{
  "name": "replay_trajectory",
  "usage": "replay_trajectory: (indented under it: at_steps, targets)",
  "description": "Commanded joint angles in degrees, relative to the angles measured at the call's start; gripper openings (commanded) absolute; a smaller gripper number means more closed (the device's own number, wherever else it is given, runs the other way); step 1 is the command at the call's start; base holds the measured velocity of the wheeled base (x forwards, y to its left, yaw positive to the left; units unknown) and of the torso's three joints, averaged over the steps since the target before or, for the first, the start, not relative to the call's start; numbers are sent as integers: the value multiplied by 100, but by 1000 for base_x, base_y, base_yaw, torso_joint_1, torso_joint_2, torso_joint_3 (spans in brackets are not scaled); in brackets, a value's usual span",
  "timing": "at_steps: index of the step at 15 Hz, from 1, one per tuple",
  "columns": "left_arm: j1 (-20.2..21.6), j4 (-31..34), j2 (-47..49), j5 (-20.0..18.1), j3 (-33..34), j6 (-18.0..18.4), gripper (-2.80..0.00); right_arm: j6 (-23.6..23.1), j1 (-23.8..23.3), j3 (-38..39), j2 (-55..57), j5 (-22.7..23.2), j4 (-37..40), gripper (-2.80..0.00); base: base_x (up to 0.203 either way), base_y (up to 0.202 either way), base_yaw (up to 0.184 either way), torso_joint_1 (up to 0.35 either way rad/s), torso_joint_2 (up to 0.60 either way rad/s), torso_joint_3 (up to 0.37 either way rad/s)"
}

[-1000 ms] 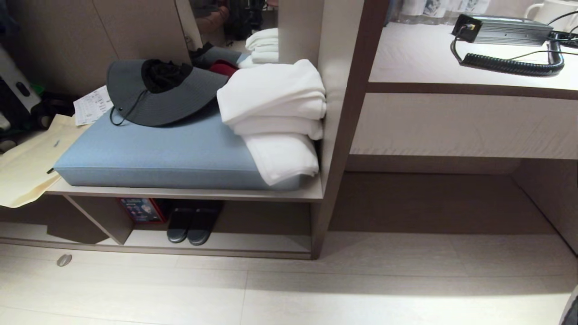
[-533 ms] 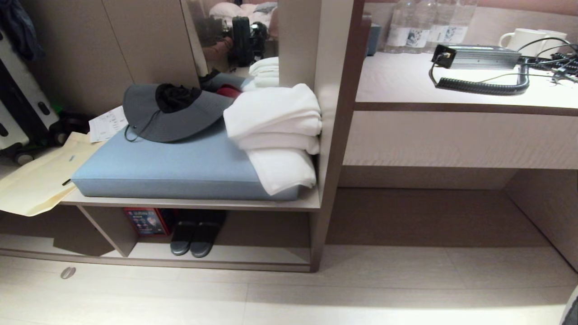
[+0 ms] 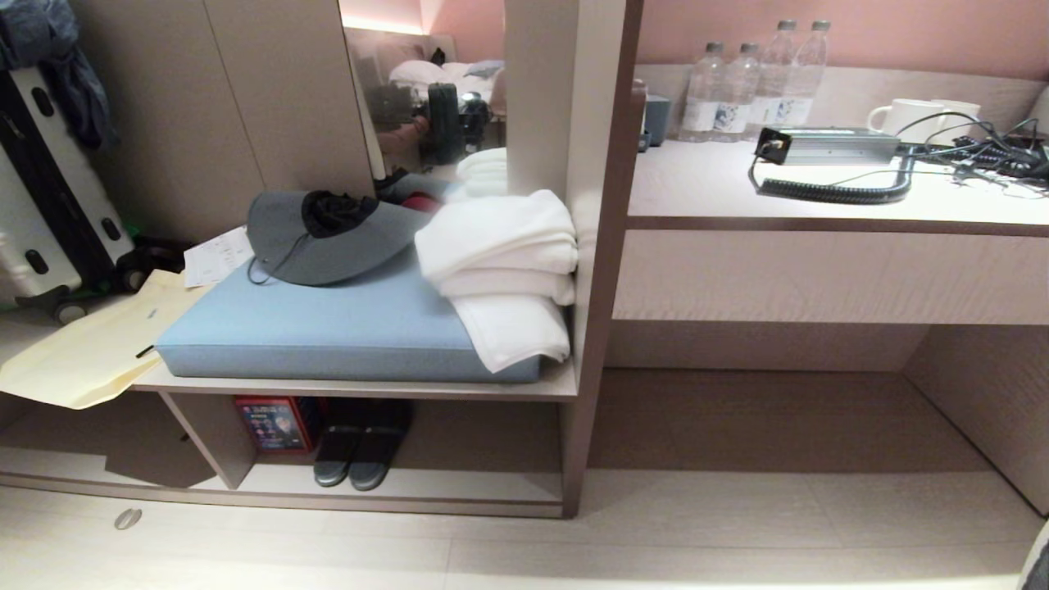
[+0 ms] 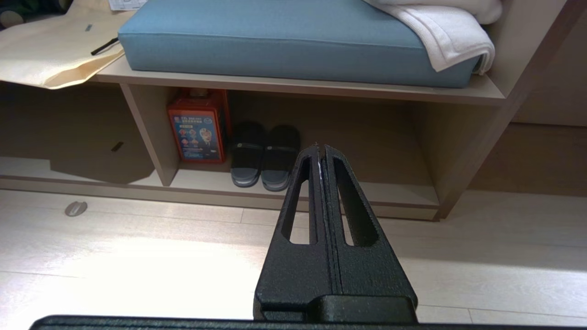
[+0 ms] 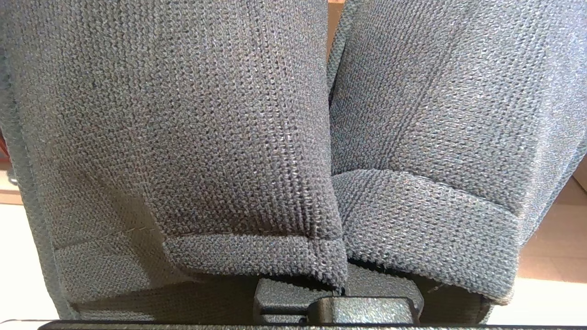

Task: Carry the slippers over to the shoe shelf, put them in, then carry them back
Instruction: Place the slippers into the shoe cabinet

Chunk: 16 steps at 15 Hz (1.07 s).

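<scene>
Suitcase (image 3: 49, 197) far left. Hat (image 3: 328, 238) and towels (image 3: 500, 270) on blue cushion (image 3: 328, 328). Below, shoe shelf (image 3: 410, 487) holds black pair (image 3: 361, 451). Left gripper (image 4: 321, 156) pressed together, empty. Right gripper clamped on slippers (image 5: 238, 137), fingers hidden by fabric.

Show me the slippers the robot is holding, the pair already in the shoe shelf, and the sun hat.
slippers (image 5: 238, 137), right wrist view, knitted toe band.
pair in the shoe shelf (image 3: 361, 455), head view, between the two toes.
sun hat (image 3: 328, 246), head view, grey brim.
</scene>
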Motion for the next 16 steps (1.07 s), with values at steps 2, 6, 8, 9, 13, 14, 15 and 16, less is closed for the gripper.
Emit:
replay_trajectory:
  at_steps: [2, 6, 8, 9, 13, 14, 15, 16]
  targets:
    - [1, -2, 5, 2, 0, -8, -280, -4, 1, 0, -1, 3, -2, -280, 0, 0, 0, 3, 3, 36]
    - [1, 4, 3, 2, 0, -8, -280, 1, 1, 0, -1, 3, -2, -280, 0, 0, 0, 0, 0, 0]
    - [1, -2, 4, 2, 0, -17, -280, -4, 1, 0, -1, 3, -2, -280, 0, 0, 0, 0, 0, 0]
    - [1, -2, 5, 2, 0, -17, -280, -4, 1, 0, -1, 3, -2, -280, 2, 69, 9, 1, 2, 2]
    - [1, -2, 5, 2, 2, -17, -280, -4, 1, 0, -1, 3, -2, -280, 1, 174, -1, 0, 3, 5]
    - [1, -2, 5, 2, 0, -17, -280, -4, 1, 0, -1, 3, -2, -280, 0, 191, -1, 5, 2, 2]
    - [1, -2, 5, 2, 0, -17, -280, -2, 1, 0, -1, 3, -2, -280, 0, 189, -8, -2, 2, 2]
    - [1, -2, -1, 2, 0, -17, -280, 4, 1, 0, -1, 3, -2, -280, 0, 194, -3, 2, 2, 2]
